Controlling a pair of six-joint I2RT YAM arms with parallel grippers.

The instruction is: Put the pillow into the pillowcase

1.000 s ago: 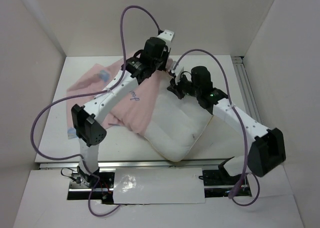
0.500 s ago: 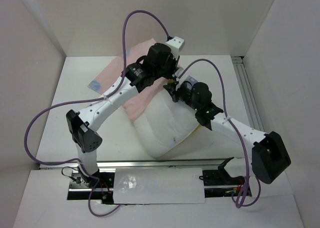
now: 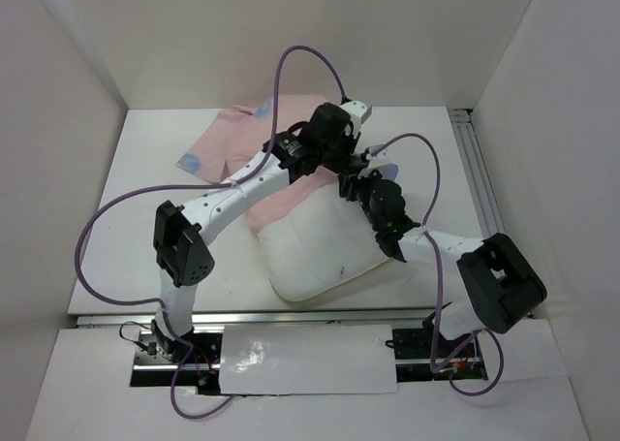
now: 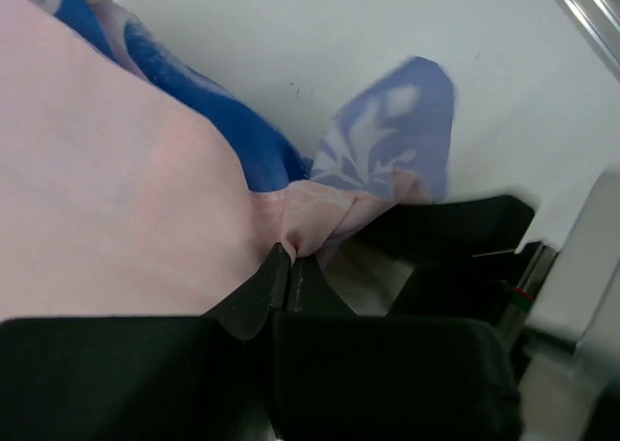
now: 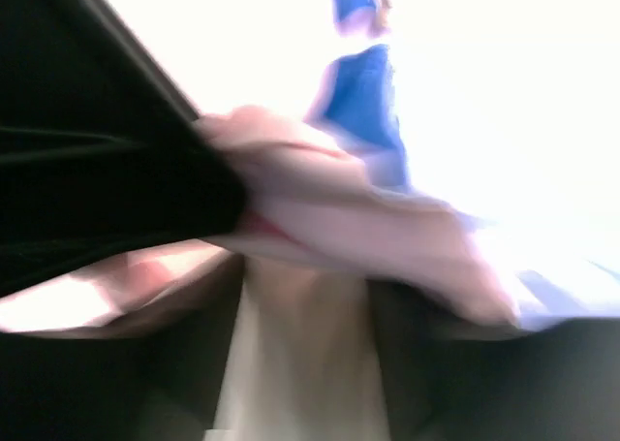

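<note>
Pillow (image 3: pixel 320 255) is lying mid-table (image 3: pixel 126 218), its far end sitting under the pink pillowcase (image 3: pixel 229 139), which is trailing toward the far left. Left gripper (image 4: pixel 289 259) is pinching a pillowcase fold, jaws closed on it. Right gripper (image 3: pixel 356 181) is sitting against the fabric; its view is blurring, and its jaws are opening, about half open now.

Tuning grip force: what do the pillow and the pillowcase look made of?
Pillowcase: thin woven cloth, probably cotton or polyester, matt. It is pale pink on one side and blue printed on the other, and it puckers into fine folds where the left claw pinches it.
Pillow: white matt fabric shell over a soft filling, likely fibre. It looks plump, with rounded edges.
</note>
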